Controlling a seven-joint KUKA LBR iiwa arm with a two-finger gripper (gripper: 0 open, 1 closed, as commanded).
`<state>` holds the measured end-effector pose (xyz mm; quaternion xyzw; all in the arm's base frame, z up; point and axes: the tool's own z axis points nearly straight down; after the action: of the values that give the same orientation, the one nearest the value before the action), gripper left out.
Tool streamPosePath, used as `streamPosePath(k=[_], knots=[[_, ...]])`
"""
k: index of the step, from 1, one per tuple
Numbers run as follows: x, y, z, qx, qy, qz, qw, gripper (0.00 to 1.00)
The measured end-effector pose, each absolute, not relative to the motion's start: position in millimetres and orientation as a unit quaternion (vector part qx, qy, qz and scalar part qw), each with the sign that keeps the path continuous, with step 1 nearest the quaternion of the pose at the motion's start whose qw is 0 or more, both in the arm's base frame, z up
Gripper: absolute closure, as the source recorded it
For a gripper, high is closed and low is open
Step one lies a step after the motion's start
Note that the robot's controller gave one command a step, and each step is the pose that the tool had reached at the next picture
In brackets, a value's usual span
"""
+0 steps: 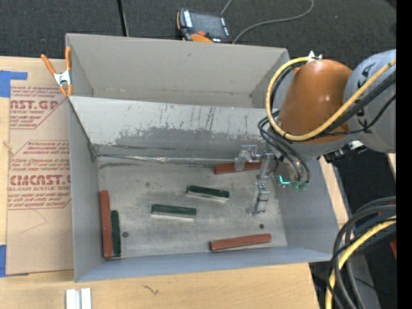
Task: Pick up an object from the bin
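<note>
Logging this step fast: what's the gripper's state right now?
Gripper: open, nothing between its fingers, its upper finger close to a red-brown bar.

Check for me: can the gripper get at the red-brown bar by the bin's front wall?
Probably yes: the gripper hangs close by the red-brown bar, which lies flat and alone, nothing on it; the bin's front wall is near, though.

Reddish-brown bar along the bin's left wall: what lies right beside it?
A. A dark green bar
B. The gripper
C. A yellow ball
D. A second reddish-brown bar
A: a dark green bar lies lengthwise right alongside the reddish-brown bar at the left wall of the bin.
</note>
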<state>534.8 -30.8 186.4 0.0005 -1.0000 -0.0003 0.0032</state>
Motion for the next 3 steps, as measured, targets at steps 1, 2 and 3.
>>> streamPosePath(k=[1,2,3], knots=[[585.2,-8.7,66.6,-0.052,-0.999,-0.001,-0.001,0.00],[587.7,-8.9,73.9,-0.052,-0.999,-0.001,-0.004,1.00],[540.2,-9.8,213.0,-0.046,-0.999,-0.001,-0.005,1.00]])
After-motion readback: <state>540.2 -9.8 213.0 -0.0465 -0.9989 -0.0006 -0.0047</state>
